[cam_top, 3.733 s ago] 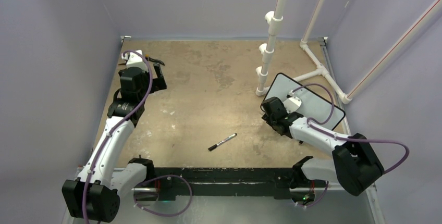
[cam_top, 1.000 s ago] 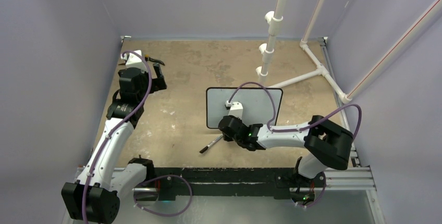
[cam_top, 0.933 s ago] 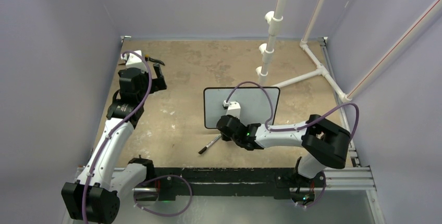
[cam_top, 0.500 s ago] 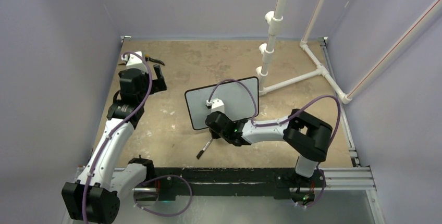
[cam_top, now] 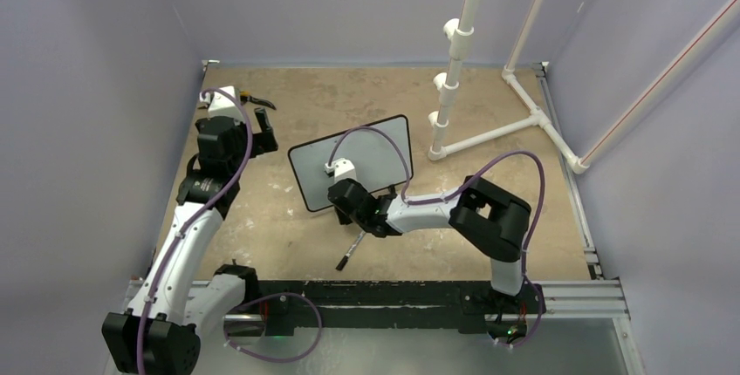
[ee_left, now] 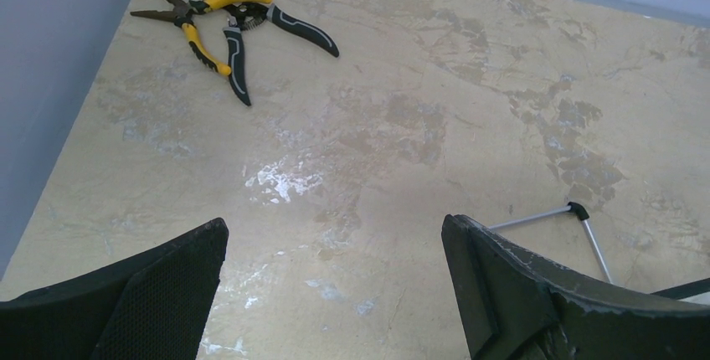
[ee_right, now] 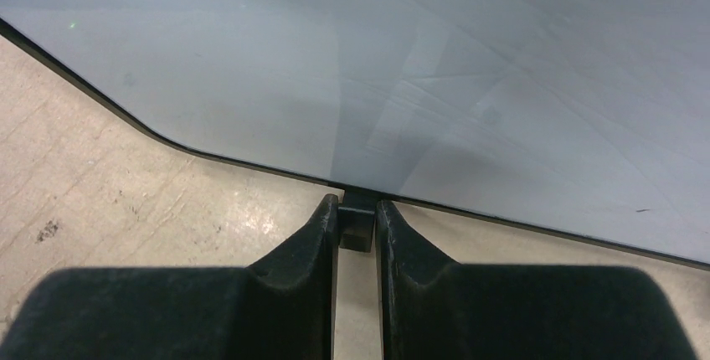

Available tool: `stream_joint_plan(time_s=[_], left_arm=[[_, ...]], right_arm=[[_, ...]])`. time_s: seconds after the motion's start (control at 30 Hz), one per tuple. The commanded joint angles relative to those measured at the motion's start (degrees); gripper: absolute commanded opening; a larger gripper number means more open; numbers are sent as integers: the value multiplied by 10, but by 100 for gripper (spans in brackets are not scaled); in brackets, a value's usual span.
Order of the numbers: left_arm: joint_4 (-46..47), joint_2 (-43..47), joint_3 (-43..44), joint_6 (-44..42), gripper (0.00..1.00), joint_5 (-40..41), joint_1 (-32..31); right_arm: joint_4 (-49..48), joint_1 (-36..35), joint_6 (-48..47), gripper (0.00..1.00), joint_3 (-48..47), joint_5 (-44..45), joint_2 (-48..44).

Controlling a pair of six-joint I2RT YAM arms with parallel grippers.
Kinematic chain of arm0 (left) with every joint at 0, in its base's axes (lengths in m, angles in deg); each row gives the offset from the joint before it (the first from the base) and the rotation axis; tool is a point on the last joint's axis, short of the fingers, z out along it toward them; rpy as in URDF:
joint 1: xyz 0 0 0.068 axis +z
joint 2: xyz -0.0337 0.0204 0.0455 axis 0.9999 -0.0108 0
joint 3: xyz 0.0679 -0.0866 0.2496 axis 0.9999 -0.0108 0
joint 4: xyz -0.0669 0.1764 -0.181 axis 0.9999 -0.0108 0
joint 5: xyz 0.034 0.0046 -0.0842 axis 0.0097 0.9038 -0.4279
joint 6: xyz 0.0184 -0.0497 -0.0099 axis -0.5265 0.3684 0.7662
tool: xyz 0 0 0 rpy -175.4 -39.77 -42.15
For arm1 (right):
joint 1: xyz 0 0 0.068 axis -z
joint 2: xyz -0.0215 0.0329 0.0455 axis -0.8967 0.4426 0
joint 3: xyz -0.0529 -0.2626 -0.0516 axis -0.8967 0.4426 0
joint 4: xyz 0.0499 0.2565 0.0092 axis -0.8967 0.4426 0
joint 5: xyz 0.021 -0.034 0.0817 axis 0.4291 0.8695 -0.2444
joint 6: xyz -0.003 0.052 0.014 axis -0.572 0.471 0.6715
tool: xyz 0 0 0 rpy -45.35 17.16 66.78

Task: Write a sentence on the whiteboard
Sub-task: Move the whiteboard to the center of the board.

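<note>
The small white board with a thin black frame lies just past the right claw. Its long side runs left to right, a bit slanted. That claw is pinched tight on the board's little black foot. The board has no words yet. The thin black marker pen lies on the near side of that claw, closest to the right arm. The left claw gapes wide, holding nothing, near yellow-handled pliers.

Blank, black-framed whiteboard sits askew at centre.
</note>
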Motion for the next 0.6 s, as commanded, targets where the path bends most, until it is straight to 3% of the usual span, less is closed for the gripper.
stream_joint_plan(time_s=[0.0,0.1,0.13,0.23,0.4,0.57], left_arm=[[22,16,-7,-12,99,9,2],[27,22,-8,-18,99,12,2],[31,25,-8,-24,99,14,2],[36,30,5,-46,99,42,2],[35,37,23,-61,96,17,2],[1,22,61,-84,92,-54,-29]], right_arm=[[-51,6,-25,0,-36,-5,1],[-39,7,-30,1,-38,-3,-5],[-35,7,-31,5,-38,-3,-8],[-30,7,-35,31,-25,1,-32],[-50,6,-41,58,34,-2,-101],[-33,6,-46,70,88,-22,-179]])
